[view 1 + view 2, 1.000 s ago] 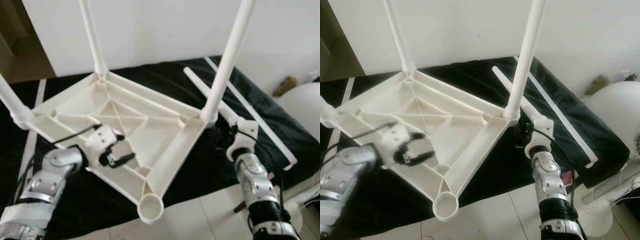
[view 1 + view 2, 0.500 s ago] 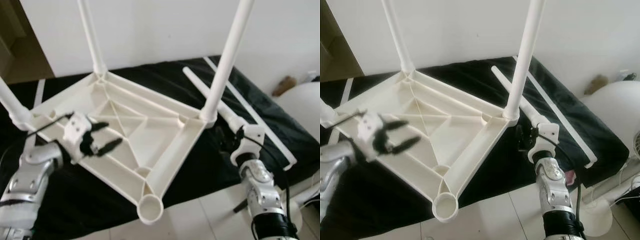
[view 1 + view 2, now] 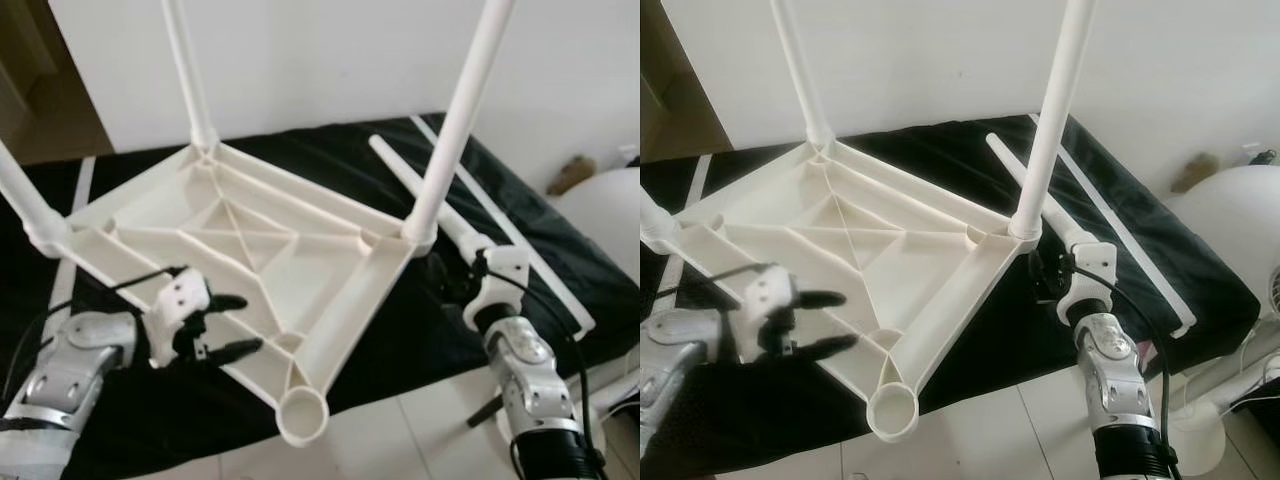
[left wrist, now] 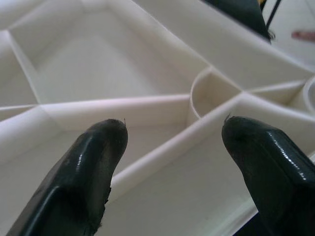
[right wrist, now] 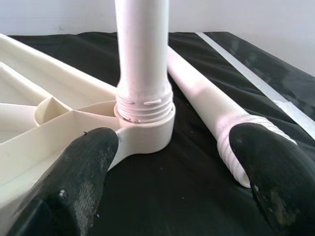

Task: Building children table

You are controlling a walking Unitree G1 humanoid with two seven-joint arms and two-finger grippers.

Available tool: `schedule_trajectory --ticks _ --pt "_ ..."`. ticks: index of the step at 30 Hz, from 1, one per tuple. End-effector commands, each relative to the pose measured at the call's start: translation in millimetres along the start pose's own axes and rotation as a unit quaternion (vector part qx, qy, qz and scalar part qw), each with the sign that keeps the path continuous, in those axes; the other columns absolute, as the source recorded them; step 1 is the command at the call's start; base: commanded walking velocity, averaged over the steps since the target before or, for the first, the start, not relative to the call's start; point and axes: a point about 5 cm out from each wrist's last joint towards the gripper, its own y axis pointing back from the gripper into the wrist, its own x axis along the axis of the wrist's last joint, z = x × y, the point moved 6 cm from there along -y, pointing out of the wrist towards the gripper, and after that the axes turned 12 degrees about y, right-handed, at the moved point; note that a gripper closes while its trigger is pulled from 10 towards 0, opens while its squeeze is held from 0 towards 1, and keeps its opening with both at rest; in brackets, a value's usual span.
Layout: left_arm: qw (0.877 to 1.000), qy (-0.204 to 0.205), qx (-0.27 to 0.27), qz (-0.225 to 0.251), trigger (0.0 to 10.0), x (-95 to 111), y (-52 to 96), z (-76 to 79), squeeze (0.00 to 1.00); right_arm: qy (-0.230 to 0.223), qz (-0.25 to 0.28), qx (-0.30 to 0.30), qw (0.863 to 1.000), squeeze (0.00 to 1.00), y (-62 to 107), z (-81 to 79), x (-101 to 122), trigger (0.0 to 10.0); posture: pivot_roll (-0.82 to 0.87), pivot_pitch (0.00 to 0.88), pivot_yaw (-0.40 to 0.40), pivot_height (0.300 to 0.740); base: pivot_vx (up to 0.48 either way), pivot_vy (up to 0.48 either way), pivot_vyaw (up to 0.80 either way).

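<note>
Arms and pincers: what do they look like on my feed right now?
Both arms are silver, segmented metal with dark bands at the joints. The left pincer sits on a white wrist block trailing a thin black cable; the right pincer has a white wrist housing with a black cable looping down its forearm. Each has two long, glossy black fingers with rounded, slightly scuffed tips.

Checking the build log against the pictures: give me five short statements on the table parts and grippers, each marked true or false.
1. The white plastic tabletop lies upside down on the black cloth. True.
2. All four corner sockets hold legs. False: the near socket is empty.
3. A loose white leg lies on the cloth. True.
4. The left gripper is shut on a rib. False: it is open, holding nothing.
5. The right gripper is open near the loose leg's threaded end. True.
</note>
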Motion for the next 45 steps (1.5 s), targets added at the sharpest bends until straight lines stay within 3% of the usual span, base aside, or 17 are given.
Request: schedule_trajectory --ticks 1,8,18,22,27,31,39,40,41,42,43,45 --pt "0.999 -0.024 0.032 -0.015 10.0 -4 -3.9 -9.3 0.0 -0.003 -0.004 0.006 1.0 0.0 0.1 -1.9 -1 10.0 -0.01 0.022 -0.019 0.74 0.0 0.0 0.0" --pt "0.998 -0.037 0.04 -0.035 10.0 -6 -6.4 -16.6 0.0 -0.001 0.001 0.009 1.0 0.0 -2.2 -1.4 3 10.0 -0.01 0.024 -0.013 0.74 0.0 0.0 0.0" --pt "0.989 -0.071 0.078 -0.102 10.0 -17 -6.7 -45.1 0.0 0.005 0.001 0.01 1.0 0.0 -3.2 0.5 5 10.0 -0.02 0.036 0.004 0.74 0.0 0.0 0.0" --pt "0.985 -0.056 0.11 -0.123 10.0 -21 -6.1 -60.8 0.0 0.006 0.001 0.007 1.0 0.0 -2.5 1.9 5 10.0 -0.03 0.042 0.019 0.74 0.0 0.0 0.0" --pt "0.984 -0.041 0.119 -0.129 10.0 -24 -5.8 -65.4 0.0 0.006 0.001 0.005 1.0 0.0 -2.1 2.5 5 10.0 -0.03 0.045 0.02 0.74 0.0 0.0 0.0" --pt "0.984 0.025 0.141 -0.106 10.0 -24 -9.7 -72.0 0.0 0.003 0.0 0.002 1.0 0.0 -1.6 1.7 5 10.0 -0.03 0.05 0.029 0.74 0.0 0.0 0.0" --pt "0.982 0.055 0.157 -0.086 10.0 -21 -15.3 -74.2 0.0 0.001 0.002 0.001 1.0 0.0 -2.1 0.8 5 10.0 -0.03 0.053 0.028 0.74 0.0 0.0 0.0" --pt "0.982 0.062 0.156 -0.085 7.6 -21 -18.2 -72.1 0.0 0.0 0.002 0.002 1.0 0.0 -2.5 0.2 6 10.0 -0.03 0.054 0.026 0.74 0.0 0.0 0.0" --pt "0.981 0.071 0.158 -0.084 3.0 -23 -20.5 -71.1 0.0 -0.002 0.002 0.002 1.0 0.0 -2.9 -0.6 6 10.0 -0.03 0.055 0.025 0.74 0.0 0.0 0.0" --pt "0.981 0.071 0.158 -0.084 3.0 -23 -20.5 -71.1 0.0 -0.002 0.002 0.002 1.0 0.0 -2.9 -0.6 6 10.0 -0.03 0.055 0.025 0.74 0.0 0.0 0.0" --pt "0.981 0.077 0.159 -0.084 0.0 -24 -21.8 -70.4 0.0 -0.002 0.002 0.003 1.0 0.0 -3.1 -1.2 6 10.0 -0.03 0.057 0.024 0.74 0.0 0.0 0.0" --pt "0.979 0.087 0.165 -0.086 0.0 -26 -24.6 -69.9 0.0 -0.003 0.002 0.004 1.0 0.0 -3.9 -2.0 6 10.0 -0.02 0.058 0.024 0.74 0.0 0.0 0.0"
